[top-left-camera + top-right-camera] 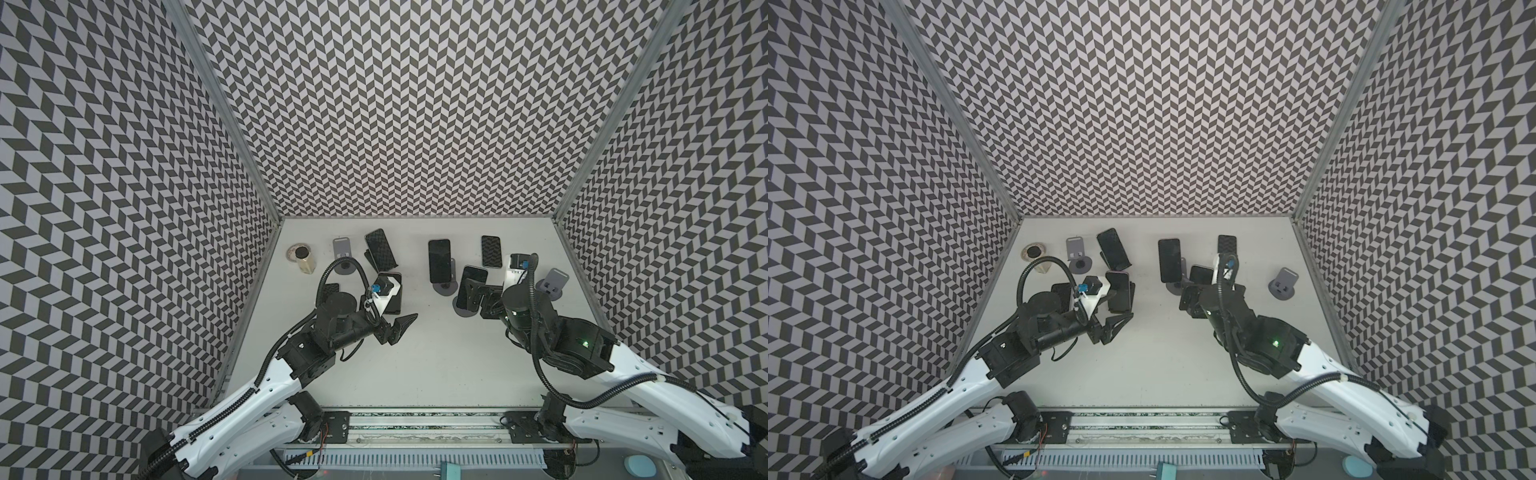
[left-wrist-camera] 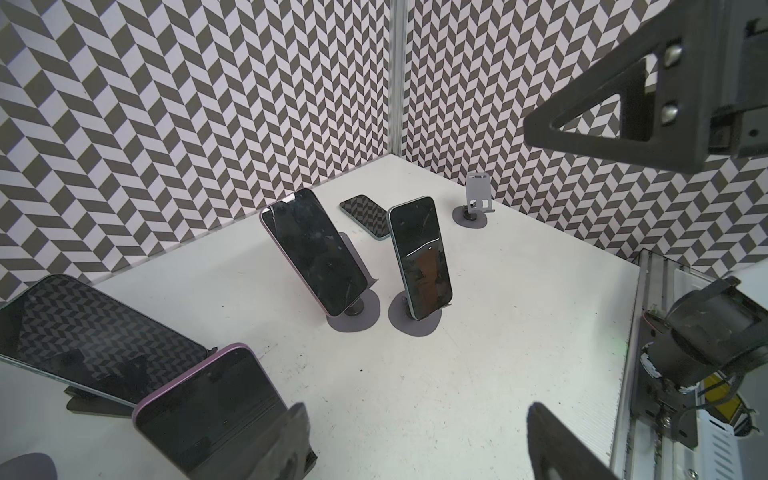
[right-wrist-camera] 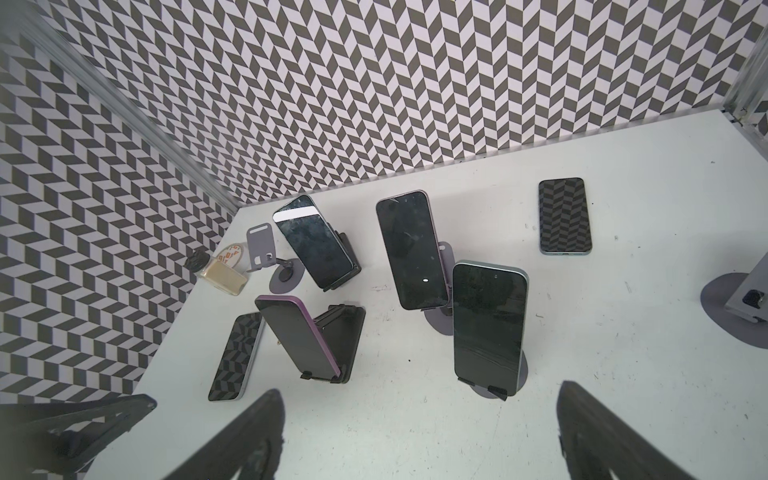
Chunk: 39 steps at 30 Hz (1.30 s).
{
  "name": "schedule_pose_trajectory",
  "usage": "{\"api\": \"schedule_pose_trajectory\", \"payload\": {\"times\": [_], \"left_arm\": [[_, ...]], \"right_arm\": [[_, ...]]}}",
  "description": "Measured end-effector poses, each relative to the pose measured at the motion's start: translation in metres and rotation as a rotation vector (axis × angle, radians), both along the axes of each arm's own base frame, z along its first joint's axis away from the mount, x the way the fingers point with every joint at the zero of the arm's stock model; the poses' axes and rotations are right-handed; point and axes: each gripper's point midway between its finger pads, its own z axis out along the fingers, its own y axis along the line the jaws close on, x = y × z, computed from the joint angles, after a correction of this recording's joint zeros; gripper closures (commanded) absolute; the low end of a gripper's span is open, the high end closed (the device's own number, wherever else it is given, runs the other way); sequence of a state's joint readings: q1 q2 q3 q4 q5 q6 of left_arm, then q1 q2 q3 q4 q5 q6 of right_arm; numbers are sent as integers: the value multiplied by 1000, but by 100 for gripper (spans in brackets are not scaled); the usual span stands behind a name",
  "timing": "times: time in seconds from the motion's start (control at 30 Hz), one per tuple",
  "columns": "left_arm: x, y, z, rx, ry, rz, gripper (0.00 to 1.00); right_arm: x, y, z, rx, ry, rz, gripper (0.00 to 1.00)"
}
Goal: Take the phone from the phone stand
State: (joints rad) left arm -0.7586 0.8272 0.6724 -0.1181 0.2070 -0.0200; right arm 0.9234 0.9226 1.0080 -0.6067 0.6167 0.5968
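Apart and empty: left fingers (image 2: 282,449), right fingers (image 3: 249,436).

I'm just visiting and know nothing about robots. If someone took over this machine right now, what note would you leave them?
Left gripper: open, empty, near the purple phone on its black stand.
Right gripper: open, empty, facing the teal-edged phone on its grey stand.
Done: two phones lie flat on the table; two grey stands are empty.
Left: four phones to lift off, the purple, the teal-edged, the pink-edged phone and the back-left phone.
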Motion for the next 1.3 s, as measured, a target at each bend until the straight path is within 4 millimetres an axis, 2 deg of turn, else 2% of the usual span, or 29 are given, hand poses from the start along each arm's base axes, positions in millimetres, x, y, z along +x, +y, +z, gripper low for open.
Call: {"api": "schedule_pose_trajectory", "payload": {"times": [0.27,0.47,0.7,0.87,1.0,1.13,1.3], "left_arm": [[11,-10,-3,19,14,-2,16],[24,-15,0,25,1,2,12],[59,5,-6,-6,40,71,9],[69,4,4,-29,31,79,7],[72,0,15,-50,-6,69,5],[77,-3,17,-40,-51,61,5],[79,-5,13,-10,-134,38,3]], "right_arm": [[20,0,-18,-51,40,4,1],[24,-2,-23,-61,54,-5,1],[25,-9,-29,-55,58,-33,1],[26,-16,-26,-33,48,-65,0],[26,-16,-26,-27,43,-67,10],[28,-20,-33,-32,54,-81,17],[32,-23,-41,-33,71,-103,18]]}}
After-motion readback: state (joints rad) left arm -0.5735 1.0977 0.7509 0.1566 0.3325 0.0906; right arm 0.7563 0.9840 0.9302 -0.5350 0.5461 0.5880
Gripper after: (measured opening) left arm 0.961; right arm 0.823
